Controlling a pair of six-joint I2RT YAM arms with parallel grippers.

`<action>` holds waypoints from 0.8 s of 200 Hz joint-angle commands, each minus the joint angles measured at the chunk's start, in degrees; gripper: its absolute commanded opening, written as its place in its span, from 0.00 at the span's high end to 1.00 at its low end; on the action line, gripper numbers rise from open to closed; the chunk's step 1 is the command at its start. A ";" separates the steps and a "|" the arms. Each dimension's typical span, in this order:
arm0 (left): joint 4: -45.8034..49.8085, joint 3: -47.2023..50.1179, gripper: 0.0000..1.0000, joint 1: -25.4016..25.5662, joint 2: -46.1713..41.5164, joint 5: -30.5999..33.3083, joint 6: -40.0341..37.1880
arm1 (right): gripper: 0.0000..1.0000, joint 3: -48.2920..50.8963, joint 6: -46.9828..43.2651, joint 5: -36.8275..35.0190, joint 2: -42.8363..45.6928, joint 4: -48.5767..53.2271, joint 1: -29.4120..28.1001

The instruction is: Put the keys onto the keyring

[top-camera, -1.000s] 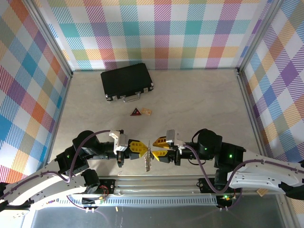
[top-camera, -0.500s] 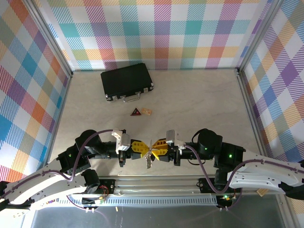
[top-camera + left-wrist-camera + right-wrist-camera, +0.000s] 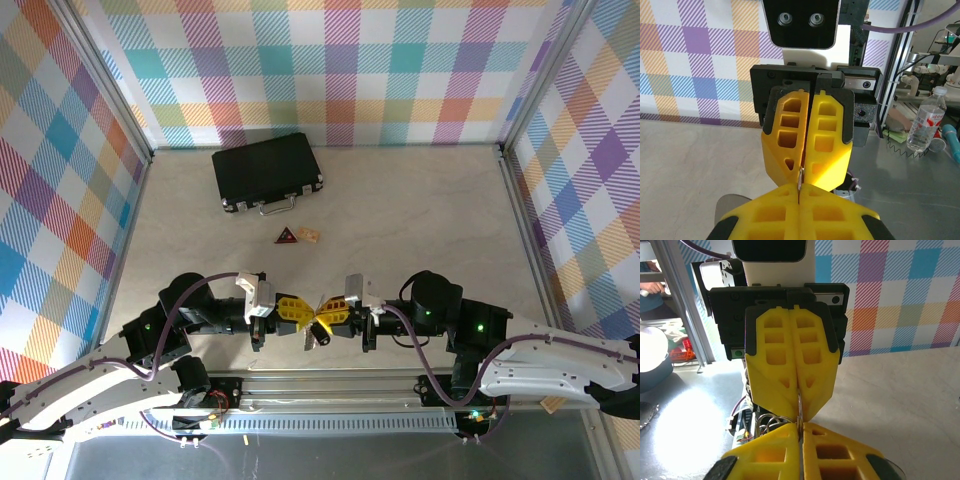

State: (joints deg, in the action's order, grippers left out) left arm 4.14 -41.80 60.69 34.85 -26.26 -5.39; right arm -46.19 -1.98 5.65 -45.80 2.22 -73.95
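My two grippers meet tip to tip high over the table's near edge. The left gripper point(image 3: 306, 313) is shut on the keyring point(image 3: 318, 323), a thin silver loop. In the left wrist view the keyring point(image 3: 800, 176) shows edge-on as a sliver leaving my shut left gripper point(image 3: 799, 190). The right gripper point(image 3: 324, 317) faces it and is shut on the same loop. In the right wrist view the keyring point(image 3: 799, 402) runs from my right gripper point(image 3: 801, 429) up into the left fingers point(image 3: 775, 385). Small silver rings point(image 3: 766, 423) hang beside it. A small dark-and-silver bit point(image 3: 325, 337) dangles below; I cannot tell if it is the keys.
A black case point(image 3: 266, 170) with a metal handle lies at the back left. A dark-red triangle point(image 3: 287, 236) and a tan chip point(image 3: 309, 235) lie mid-table. The metal rail point(image 3: 330, 385) runs below the grippers. Plaid walls enclose three sides.
The right gripper's jaws have shut and it has moved left until its tips touch the left gripper's. The chain that hung straight down still hangs under the tips.
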 commanded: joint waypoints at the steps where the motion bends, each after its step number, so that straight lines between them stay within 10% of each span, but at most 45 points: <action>1: -2.27 -1.08 1.00 0.51 -0.68 -0.71 -0.32 | 0.97 -1.48 0.22 -0.41 0.18 -1.54 -0.37; 160: 27.08 -17.09 0.83 0.49 9.85 6.70 -11.97 | 1.00 -27.77 -8.37 -2.95 -15.41 40.92 -0.31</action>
State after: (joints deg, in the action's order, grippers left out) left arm 28.08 -57.04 60.69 43.92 -18.90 -15.31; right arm -71.66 -8.45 0.64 -61.04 39.55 -73.95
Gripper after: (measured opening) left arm 0.168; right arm 0.063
